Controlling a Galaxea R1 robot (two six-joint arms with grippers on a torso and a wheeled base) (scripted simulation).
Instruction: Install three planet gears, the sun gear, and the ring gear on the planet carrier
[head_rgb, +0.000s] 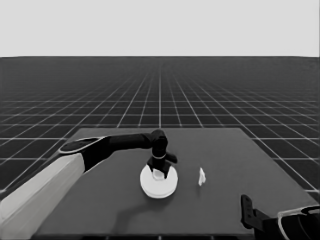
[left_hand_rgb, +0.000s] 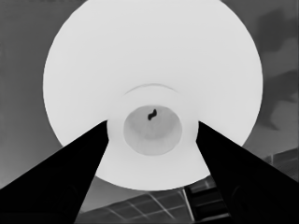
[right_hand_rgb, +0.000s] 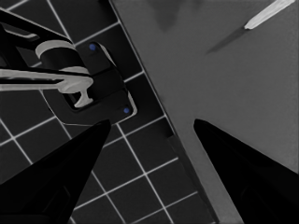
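A: Logging the surface first: dark table (head_rgb: 100, 200), its far edge straight against a floor grid that runs to the horizon, a pale blank band above.

B: Left gripper (head_rgb: 159, 172)?

A: Reaching in from the left edge to about the middle of the table, standing over the larger round part (head_rgb: 158, 186). In the left wrist view the two fingers (left_hand_rgb: 70, 182) flank the raised hub around the part's central hole, touching it on both sides. Entry: closed on the hub of the larger round part.

B: And the smaller round part, the gears?

A: Not seen; only one white round stack shows at the middle, its rim looking layered in the head view.

B: Anything else on the table?

A: A thin white piece (head_rgb: 201, 176), upright, just to the right of the stack and apart from it.

B: Right gripper (head_rgb: 246, 212)?

A: Parked at the near right corner. Its wrist view shows fingers spread wide over the table edge and floor grid, holding nothing.
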